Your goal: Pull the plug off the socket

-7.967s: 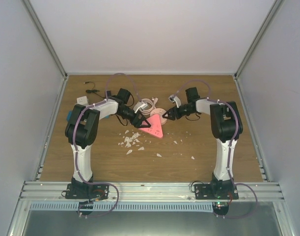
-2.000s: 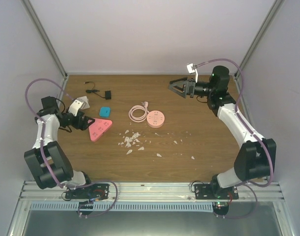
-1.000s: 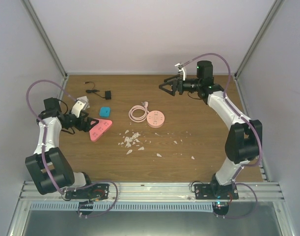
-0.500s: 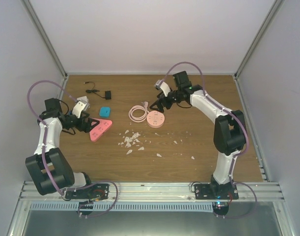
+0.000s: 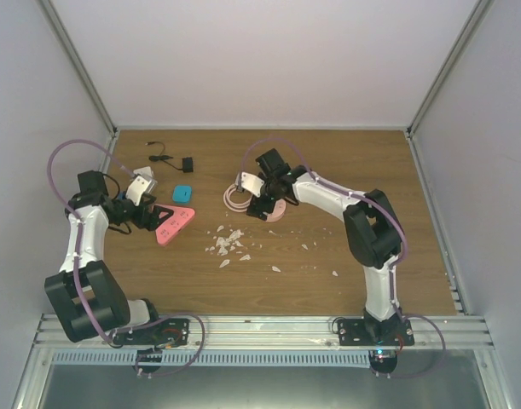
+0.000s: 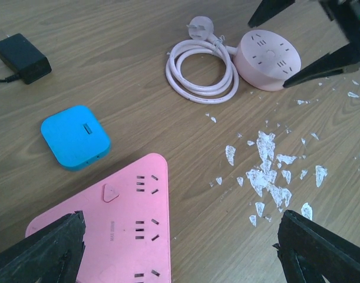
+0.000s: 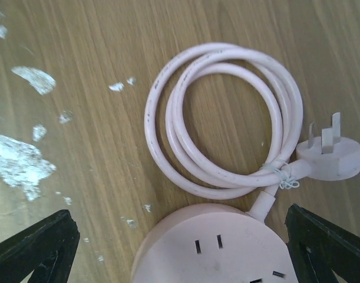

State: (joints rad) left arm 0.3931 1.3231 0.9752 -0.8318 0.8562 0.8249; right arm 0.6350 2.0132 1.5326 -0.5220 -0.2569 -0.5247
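Left tool [image 6: 181, 218]: jaws wide open, gripping nothing. It hung over the wide end of the socket [image 6: 115, 236]. I couldn't tell whether the left finger touched the socket's corner. The socket lay flat on the tabletop [image 5: 328, 256] at far left, outlet face up, with its rounded tip pointing toward the middle.

Right tool [image 7: 180, 215]: also fully open and empty, with one finger on each side of the round pink strip [image 7: 215, 247] at mid-table. No contact was visible.

The strip's pale pink cable [image 7: 227, 118] sat in a tied coil just beside it. The three-pin plug [image 7: 330, 156] lay loose on the wood at the coil's edge, well apart from the socket.

A blue square box [image 6: 73, 137] was just beyond the socket's tip, near it but not touching. A black adapter [image 6: 20, 56] lay farther back, toward the far-left corner. White flakes [image 6: 265, 171] were scattered on the wood between the socket and the round strip.
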